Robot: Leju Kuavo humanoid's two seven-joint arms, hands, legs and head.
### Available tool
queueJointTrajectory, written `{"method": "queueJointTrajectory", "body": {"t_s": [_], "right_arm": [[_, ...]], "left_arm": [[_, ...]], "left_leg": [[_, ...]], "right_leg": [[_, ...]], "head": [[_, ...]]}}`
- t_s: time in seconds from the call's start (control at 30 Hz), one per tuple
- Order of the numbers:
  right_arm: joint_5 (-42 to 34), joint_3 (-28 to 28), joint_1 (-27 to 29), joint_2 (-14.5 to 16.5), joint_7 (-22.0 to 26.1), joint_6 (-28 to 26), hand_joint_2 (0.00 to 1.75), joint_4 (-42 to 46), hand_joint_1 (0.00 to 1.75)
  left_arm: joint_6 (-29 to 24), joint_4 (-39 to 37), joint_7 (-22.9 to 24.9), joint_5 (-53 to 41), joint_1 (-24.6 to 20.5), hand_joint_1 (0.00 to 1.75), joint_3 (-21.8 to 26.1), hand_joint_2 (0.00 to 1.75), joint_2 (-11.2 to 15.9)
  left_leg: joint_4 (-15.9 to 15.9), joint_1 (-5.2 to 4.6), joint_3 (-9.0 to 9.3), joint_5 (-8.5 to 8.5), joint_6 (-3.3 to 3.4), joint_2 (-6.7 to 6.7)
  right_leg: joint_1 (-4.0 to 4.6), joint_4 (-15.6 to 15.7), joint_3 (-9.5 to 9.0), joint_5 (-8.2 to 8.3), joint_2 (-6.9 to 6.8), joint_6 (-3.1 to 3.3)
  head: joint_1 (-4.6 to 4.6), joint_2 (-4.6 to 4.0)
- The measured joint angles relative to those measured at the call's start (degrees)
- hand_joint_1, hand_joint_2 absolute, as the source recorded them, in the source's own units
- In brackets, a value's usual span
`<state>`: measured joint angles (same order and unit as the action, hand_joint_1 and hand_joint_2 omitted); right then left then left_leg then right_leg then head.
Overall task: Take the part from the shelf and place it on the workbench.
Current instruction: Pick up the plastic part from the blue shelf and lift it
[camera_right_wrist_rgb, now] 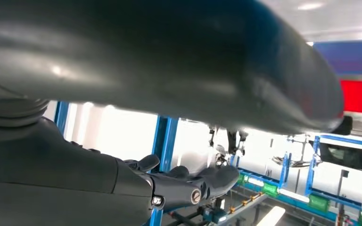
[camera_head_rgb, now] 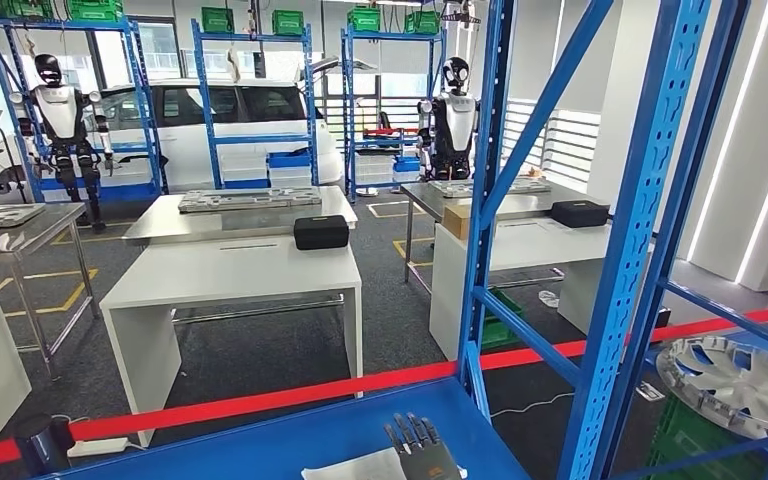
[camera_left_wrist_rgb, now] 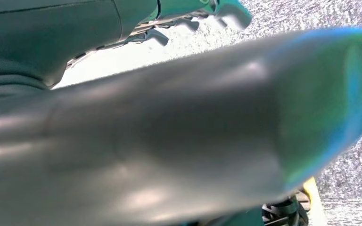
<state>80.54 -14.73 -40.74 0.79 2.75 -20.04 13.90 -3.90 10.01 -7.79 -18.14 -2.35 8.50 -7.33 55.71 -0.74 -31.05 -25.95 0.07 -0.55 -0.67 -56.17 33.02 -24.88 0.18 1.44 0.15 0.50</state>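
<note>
Entry: the part is most likely the silver wheel cover [camera_head_rgb: 735,383], lying flat on top of a green crate at 4 o'clock in the head view, behind the blue uprights [camera_head_rgb: 628,250].

You should expect it to be light, thin plastic: stiff across the rim, flexible and breakable at the spokes, glossy and so a bit slippery. Take it at the rim, or hook through a spoke opening.

Its far side is cut off by the picture edge and a diagonal brace crosses it.

One hand [camera_head_rgb: 420,447] shows at 6 o'clock over the blue shelf board [camera_head_rgb: 260,440], fingers straight and apart, empty; I judge it the right hand [camera_right_wrist_rgb: 188,181]. In the left wrist view, the left hand [camera_left_wrist_rgb: 188,23] is blurred; its grip cannot be told.

The white table [camera_head_rgb: 230,272] sits at 10 o'clock, beyond the red tape [camera_head_rgb: 260,400].
</note>
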Motion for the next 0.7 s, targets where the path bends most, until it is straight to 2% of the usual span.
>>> {"method": "queueJointTrajectory", "body": {"t_s": [0.1, 0.33, 0.7], "right_arm": [[-0.01, 0.0, 0.05, 0.0, 0.01, -0.03, 0.0, 0.0, 0.0], [-0.26, 0.09, 0.07, 0.01, 0.84, -0.45, 0.0, 0.0, 0.0], [-0.33, 0.26, 0.22, -0.1, 0.98, -1.01, 0.0, 0.0, 0.0]], "left_arm": [[0.02, -0.02, -0.18, -0.01, 0.01, 0.0, 0.0, 0.0, -0.01], [0.13, -0.02, -0.61, 0.03, 0.03, 0.0, 0.02, 0.0, -0.01], [0.6, -0.02, -0.56, -0.14, 0.03, 0.0, 0.04, 0.0, -0.01]], "left_leg": [[0.28, -0.02, -0.18, -0.13, 0.28, -0.01], [0.44, -0.05, -0.28, -0.21, 0.4, 0.01], [0.43, 0.04, -0.27, -0.21, 0.35, 0.05]], "right_leg": [[0.0, 0.03, 0.01, -0.02, 0.0, -0.56], [0.0, 0.03, 0.07, 0.01, 0.0, -1.0], [0.09, -0.1, 0.22, -0.05, 0.03, -1.06]], "head": [[0.07, 0.0], [0.09, 0.0], [0.01, 0.0]]}}
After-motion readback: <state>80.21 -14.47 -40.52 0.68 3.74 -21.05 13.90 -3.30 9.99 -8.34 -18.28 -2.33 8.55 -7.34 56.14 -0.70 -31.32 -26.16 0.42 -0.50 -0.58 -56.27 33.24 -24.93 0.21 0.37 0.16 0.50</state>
